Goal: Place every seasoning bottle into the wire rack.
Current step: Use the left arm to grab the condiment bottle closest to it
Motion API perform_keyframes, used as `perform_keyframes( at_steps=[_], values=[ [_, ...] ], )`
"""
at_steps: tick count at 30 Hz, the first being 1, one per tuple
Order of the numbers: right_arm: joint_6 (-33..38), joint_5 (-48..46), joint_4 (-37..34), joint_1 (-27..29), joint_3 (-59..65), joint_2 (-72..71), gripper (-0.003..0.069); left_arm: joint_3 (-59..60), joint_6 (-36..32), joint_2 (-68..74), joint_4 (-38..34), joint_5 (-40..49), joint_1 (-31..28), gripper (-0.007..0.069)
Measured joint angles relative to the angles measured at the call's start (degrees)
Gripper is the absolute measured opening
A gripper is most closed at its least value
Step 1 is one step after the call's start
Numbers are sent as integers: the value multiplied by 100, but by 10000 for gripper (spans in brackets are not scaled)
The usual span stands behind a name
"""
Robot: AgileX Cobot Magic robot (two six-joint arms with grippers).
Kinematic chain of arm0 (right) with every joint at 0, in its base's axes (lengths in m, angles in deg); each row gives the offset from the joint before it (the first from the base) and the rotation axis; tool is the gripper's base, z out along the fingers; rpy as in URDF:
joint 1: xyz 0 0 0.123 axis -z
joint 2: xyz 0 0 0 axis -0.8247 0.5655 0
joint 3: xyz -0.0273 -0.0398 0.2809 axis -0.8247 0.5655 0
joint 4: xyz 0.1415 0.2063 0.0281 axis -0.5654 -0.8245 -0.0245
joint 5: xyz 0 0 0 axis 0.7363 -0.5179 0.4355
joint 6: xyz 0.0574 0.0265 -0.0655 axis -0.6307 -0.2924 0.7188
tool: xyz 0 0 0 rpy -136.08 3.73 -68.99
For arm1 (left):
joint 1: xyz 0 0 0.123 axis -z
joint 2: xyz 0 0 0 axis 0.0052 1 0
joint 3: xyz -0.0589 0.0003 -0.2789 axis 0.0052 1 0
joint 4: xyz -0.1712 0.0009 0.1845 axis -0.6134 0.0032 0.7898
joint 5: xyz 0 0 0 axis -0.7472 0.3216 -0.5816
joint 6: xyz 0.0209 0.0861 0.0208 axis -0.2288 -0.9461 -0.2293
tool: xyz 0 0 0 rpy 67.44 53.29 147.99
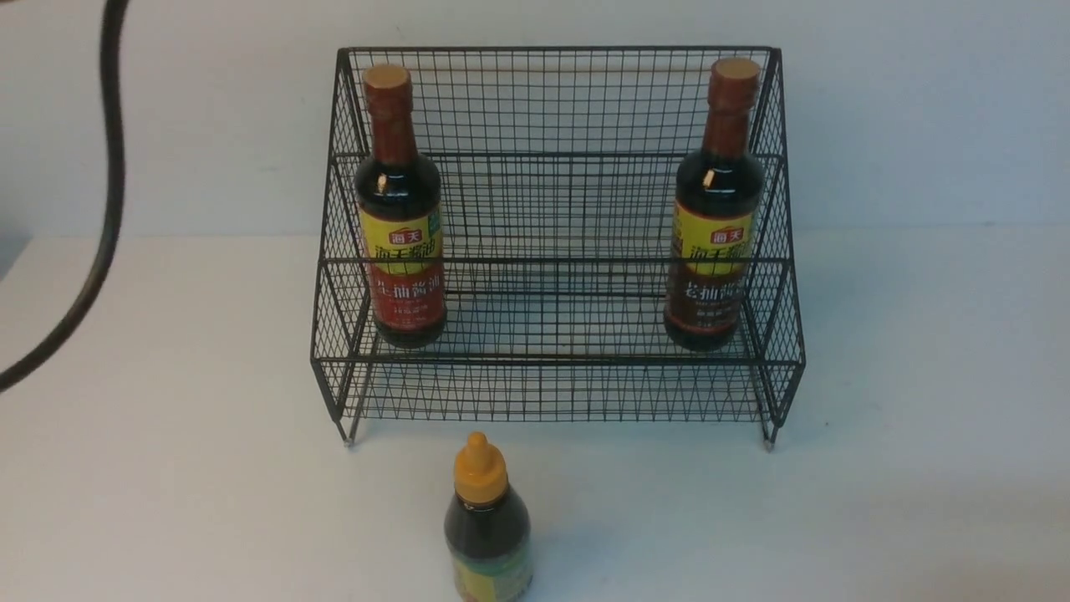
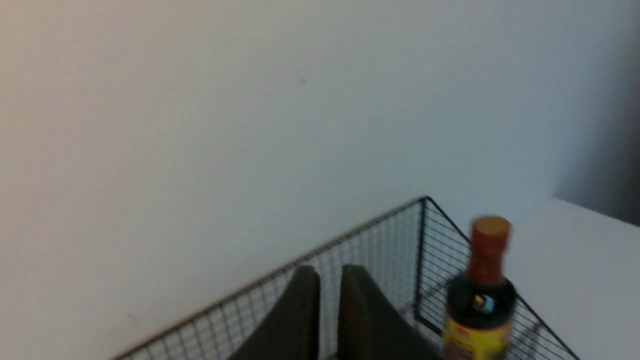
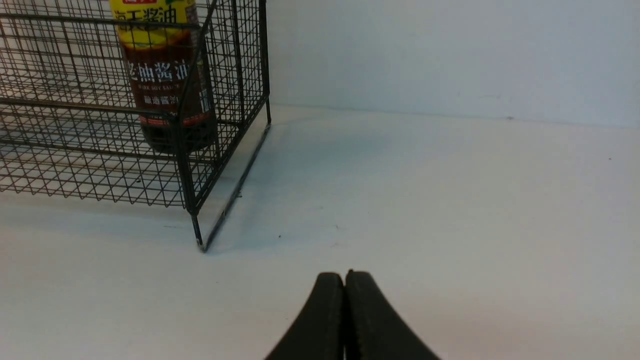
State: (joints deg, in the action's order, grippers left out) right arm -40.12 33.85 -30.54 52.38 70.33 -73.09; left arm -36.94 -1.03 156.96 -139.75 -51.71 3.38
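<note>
The shorter dark bottle with a yellow nozzle cap [image 1: 486, 527] stands upright on the white surface [image 1: 167, 468], just in front of the black wire-mesh rack [image 1: 552, 359]. On the rack's lower tier, one tall dark bottle with a tan cap [image 1: 401, 242] stands at the left end and a second tall bottle [image 1: 715, 242] at the right end. The left fingers [image 2: 300, 310] are nearly together and hold nothing. The right fingers [image 3: 325, 310] are pressed together, empty.
</note>
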Motion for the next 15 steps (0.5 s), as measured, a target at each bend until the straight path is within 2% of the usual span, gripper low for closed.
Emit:
perform_keyframes(
  at_steps=[1, 2, 3, 4, 5, 6, 8, 10, 12, 15],
  values=[
    [0, 0, 0, 0, 0, 0, -15, -7, 1073, -263, 927, 758, 0, 10],
    [0, 0, 0, 0, 0, 0, -15, -7, 1674, -382, 1434, 1206, 0, 1],
    [0, 0, 0, 0, 0, 0, -15, -7, 1799, -429, 1536, 1299, 0, 0],
    [0, 0, 0, 0, 0, 0, -15, -7, 2643, -572, 2230, 2045, 0, -5],
    [0, 0, 0, 0, 0, 0, -15, -7, 2874, -609, 2423, 2223, 0, -5],
    [0, 0, 0, 0, 0, 0, -15, -7, 3625, -700, 3060, 2726, 0, -5],
    [0, 0, 0, 0, 0, 0, -15, 0, 4553, -814, 3818, 3359, 0, -5],
    [-6, 0, 0, 0, 0, 0, -15, 91, 5078, -898, 4268, 3495, 0, -5],
    [-6, 0, 0, 0, 0, 0, -15, 271, 5252, -974, 4420, 3501, 0, -5],
    [-6, 0, 0, 0, 0, 0, -15, 801, 5381, -1136, 4296, 3501, 19, 6]
  ],
)
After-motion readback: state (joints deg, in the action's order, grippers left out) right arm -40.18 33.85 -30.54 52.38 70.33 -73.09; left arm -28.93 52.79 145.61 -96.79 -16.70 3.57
